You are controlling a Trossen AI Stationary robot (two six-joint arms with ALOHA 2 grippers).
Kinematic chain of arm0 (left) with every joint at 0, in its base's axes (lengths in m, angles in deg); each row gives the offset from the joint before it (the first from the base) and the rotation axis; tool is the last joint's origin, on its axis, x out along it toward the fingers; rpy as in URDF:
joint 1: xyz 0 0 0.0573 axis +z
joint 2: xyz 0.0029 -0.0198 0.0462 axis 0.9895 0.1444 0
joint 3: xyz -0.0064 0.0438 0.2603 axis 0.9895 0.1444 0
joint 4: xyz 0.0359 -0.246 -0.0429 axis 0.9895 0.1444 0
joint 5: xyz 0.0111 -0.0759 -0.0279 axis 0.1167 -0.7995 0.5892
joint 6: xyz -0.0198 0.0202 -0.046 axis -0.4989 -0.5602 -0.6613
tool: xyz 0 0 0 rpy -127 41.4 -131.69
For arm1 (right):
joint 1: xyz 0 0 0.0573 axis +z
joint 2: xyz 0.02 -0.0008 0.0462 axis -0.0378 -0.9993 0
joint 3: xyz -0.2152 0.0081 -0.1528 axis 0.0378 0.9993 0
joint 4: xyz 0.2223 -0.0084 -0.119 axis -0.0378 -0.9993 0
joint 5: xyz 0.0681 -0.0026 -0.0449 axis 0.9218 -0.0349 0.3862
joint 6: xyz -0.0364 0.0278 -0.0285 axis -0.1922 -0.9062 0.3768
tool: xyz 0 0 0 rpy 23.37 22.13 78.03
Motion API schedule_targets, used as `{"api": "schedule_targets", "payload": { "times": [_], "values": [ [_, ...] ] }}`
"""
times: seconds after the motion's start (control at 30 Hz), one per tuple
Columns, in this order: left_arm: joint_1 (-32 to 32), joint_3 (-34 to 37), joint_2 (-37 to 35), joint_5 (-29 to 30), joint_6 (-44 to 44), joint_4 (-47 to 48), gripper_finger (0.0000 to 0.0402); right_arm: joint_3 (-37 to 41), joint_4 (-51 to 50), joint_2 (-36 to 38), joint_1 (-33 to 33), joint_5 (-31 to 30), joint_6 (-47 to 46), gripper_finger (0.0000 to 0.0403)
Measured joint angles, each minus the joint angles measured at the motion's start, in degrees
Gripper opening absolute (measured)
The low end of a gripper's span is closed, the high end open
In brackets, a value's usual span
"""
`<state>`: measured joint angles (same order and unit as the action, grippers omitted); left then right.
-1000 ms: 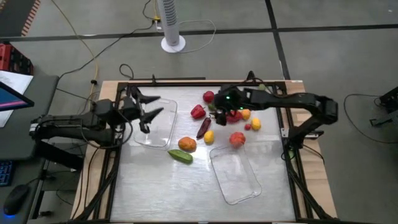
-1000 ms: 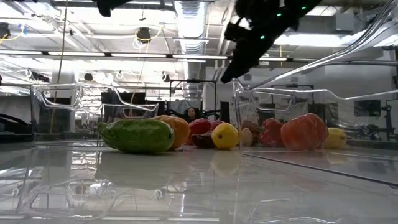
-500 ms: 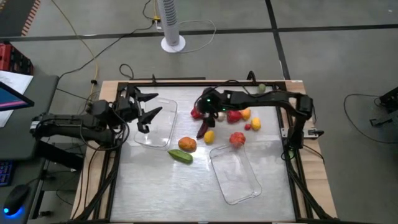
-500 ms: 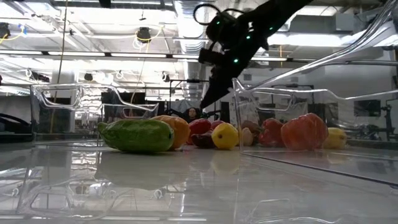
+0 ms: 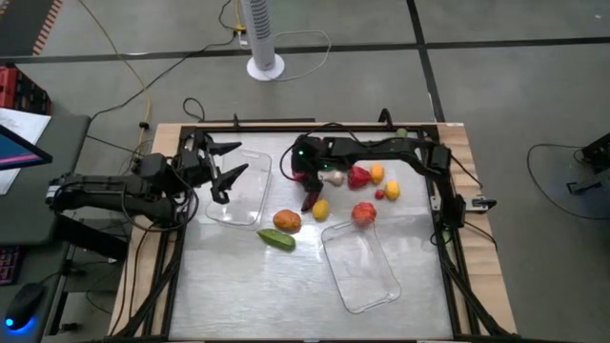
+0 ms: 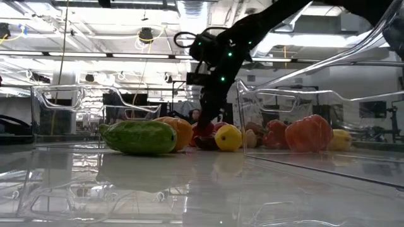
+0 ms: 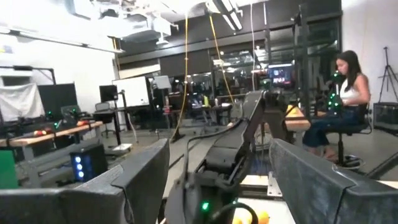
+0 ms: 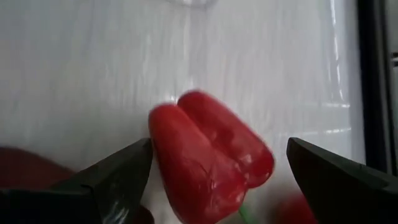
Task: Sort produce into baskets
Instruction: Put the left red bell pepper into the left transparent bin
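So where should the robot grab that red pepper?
Probably across its fat middle, coming straight down from above. The red pepper lies on its side on the table, and the open right gripper already has a finger on each flank, so closing there should pinch both lobes.

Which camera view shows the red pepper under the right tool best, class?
The right wrist view: the red pepper fills the picture between the open right tool. The high view hides most of it under the arm; the low view shows a sliver; the left wrist view shows none.
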<state>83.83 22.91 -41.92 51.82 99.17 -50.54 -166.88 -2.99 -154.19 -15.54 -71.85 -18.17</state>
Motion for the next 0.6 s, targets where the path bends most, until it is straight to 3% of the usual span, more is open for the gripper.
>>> {"api": "schedule_targets", "payload": {
  "times": [0.3, 0.6],
  "values": [
    [-0.02, 0.00, -2.53, -0.04, -0.16, 2.68, 0.0265, -1.38, -2.24, -2.44, -0.79, -2.72, 3.09, 0.0395],
    [-0.04, 0.00, -2.88, -3.13, -3.16, 3.30, 0.0265, -1.35, -1.81, -2.40, -0.66, -4.42, 3.12, 0.0309]
  ]
}}
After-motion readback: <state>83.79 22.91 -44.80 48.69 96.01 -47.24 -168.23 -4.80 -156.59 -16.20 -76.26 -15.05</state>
